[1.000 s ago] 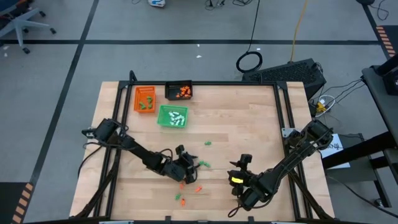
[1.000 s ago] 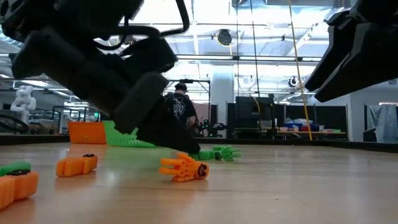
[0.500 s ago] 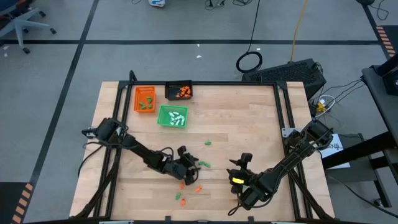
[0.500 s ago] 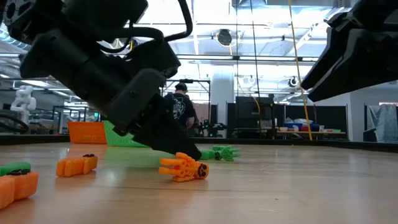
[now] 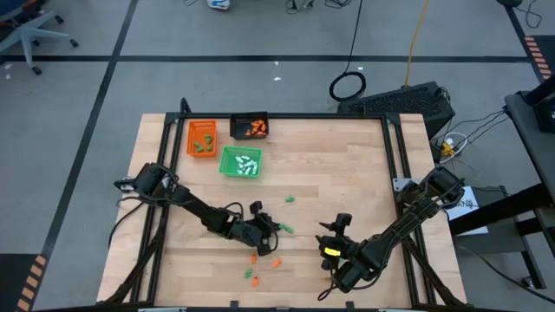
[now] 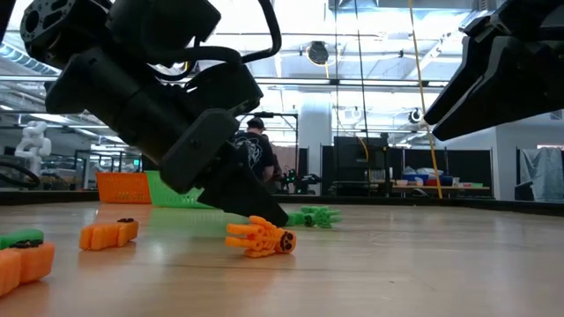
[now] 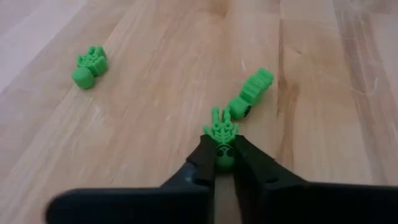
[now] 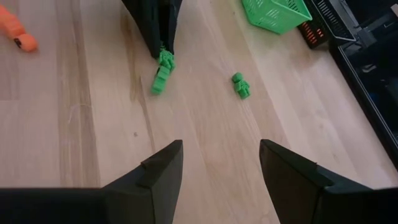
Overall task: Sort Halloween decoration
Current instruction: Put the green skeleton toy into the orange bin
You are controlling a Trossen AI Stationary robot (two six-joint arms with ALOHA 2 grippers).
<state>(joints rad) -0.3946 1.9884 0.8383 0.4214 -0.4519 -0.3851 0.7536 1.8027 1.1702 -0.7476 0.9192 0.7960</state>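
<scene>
The Halloween decoration lies about as tiny plastic pieces. My left gripper [image 7: 222, 163] is shut on a green piece [image 7: 221, 142] at the table's middle, and a second green piece [image 7: 250, 99] lies just past it. A third green piece [image 7: 89, 67] lies farther off. Orange pieces [image 5: 254, 257] [image 5: 277, 262] rest nearer the front edge, and one of them [image 6: 260, 238] shows close up in the low view. My right gripper [image 8: 221, 177] hangs open above the table, to the right of the left gripper [image 5: 270, 227], with nothing between its fingers. My left gripper pinches the green piece's rounded end [image 7: 224, 157] between its two fingertips. The spiky end [image 7: 221, 129] sticks out beyond them. The fingers slant down at it from the table's left side. The piece appears to lie on the wood.
Three small trays stand at the far left: an orange tray [image 5: 201, 137], a black tray [image 5: 250, 127] and a green tray [image 5: 240, 162], each with pieces inside. More orange and green pieces [image 6: 22, 251] lie near the front edge. A person stands in the room beyond the table.
My left gripper has closed and come down a little, with its fingertips staying at the green pieces in the table's middle. The loose pieces lie where they were.
</scene>
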